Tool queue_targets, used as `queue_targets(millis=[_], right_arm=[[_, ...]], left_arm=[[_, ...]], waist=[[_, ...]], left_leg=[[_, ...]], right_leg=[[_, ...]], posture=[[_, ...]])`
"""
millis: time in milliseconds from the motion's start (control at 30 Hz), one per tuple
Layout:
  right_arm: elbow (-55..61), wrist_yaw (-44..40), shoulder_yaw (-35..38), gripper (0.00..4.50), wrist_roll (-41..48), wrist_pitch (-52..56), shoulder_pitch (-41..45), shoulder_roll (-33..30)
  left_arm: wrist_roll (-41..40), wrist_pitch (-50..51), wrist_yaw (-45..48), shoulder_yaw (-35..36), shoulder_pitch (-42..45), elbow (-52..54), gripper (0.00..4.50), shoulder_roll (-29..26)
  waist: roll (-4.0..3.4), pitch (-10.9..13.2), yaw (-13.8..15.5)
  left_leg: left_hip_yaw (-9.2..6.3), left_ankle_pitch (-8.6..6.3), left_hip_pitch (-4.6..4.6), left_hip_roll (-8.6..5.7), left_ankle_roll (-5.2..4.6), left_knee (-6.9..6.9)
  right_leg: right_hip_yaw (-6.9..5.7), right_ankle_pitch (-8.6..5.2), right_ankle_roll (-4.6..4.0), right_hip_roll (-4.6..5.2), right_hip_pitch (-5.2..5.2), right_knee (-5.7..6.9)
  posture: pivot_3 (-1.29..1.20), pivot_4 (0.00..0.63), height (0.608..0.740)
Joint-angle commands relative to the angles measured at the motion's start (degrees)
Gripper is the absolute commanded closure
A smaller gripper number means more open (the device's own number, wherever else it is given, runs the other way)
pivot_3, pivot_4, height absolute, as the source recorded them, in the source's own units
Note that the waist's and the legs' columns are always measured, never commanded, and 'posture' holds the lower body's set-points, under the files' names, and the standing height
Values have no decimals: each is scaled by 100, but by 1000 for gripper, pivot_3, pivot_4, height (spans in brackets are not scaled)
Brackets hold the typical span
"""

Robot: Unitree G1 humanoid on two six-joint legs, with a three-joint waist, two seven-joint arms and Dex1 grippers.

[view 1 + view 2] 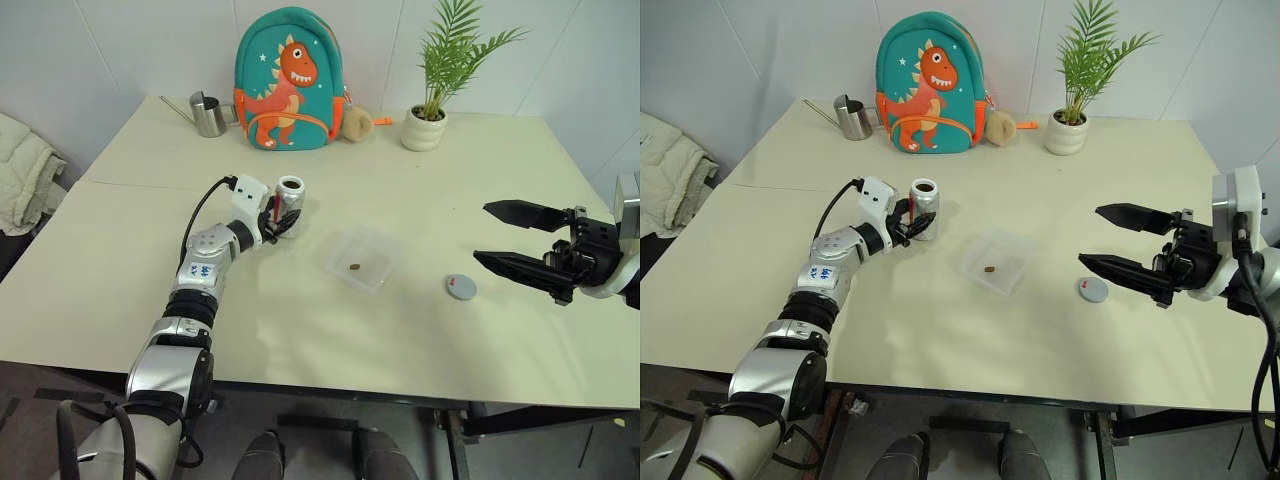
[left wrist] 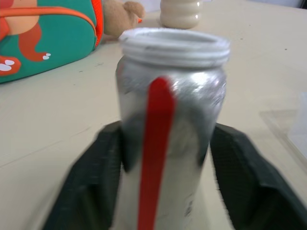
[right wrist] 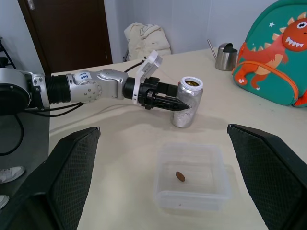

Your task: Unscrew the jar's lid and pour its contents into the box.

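Jar (image 1: 289,199) stands upright and uncapped on the table (image 1: 130,250), between the parted fingers of the left gripper (image 1: 283,220); contact unclear, probably released. Contents (image 1: 990,268) lie in the box (image 1: 1021,252) beside it. Right gripper (image 1: 510,237) hangs wide open and empty near the lid (image 1: 460,287).

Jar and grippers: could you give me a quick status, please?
Left gripper around upright jar. Right gripper open, empty. Lid off; pellet in box.

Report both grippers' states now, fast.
Left gripper: fingers either side of the upright, open jar; whether it grips or has let go cannot be told.
Right gripper: open, holding nothing, hanging above the table near the lid.
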State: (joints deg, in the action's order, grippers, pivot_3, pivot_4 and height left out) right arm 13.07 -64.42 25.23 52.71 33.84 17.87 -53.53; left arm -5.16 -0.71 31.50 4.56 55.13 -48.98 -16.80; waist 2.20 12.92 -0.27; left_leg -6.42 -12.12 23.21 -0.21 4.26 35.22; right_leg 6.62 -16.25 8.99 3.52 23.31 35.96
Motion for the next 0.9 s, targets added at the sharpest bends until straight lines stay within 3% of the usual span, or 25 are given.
queue_targets(millis=[33,100,567,733,900], right_arm=[[54,-11,103,0,8,-1,72,-89],[38,-13,97,0,4,11,91,-107],[-321,-303,79,0,-135,184,285,-400],[-168,-225,164,0,-85,329,246,-435],[47,-224,466,0,-15,443,-17,-479]], left_arm=[[-80,138,171,-6,-177,625,501,-153],[3,181,325,-123,-337,919,47,-249],[-238,1396,1827,-336,-1161,2719,47,-1561],[-516,1270,2801,-228,-1354,2705,47,-2103],[-1046,334,4086,164,-1339,1961,47,-2599]], waist=[[-1,0,-10],[-2,-1,-20],[-9,-5,-139],[-9,-4,-165],[-11,-5,-156]], left_leg=[[0,0,0,0,0,0],[0,0,0,1,0,-2],[0,1,0,2,-1,-7],[0,1,0,6,-1,-7],[1,1,0,8,-1,-11]], right_leg=[[0,0,0,0,0,0],[0,0,0,0,1,-1],[0,0,-6,1,2,-4],[-1,-1,-8,-2,5,-1],[-2,-5,-16,-2,5,-5]], posture=[[0,150,740],[0,150,740],[0,150,740],[0,150,740],[0,150,740]])
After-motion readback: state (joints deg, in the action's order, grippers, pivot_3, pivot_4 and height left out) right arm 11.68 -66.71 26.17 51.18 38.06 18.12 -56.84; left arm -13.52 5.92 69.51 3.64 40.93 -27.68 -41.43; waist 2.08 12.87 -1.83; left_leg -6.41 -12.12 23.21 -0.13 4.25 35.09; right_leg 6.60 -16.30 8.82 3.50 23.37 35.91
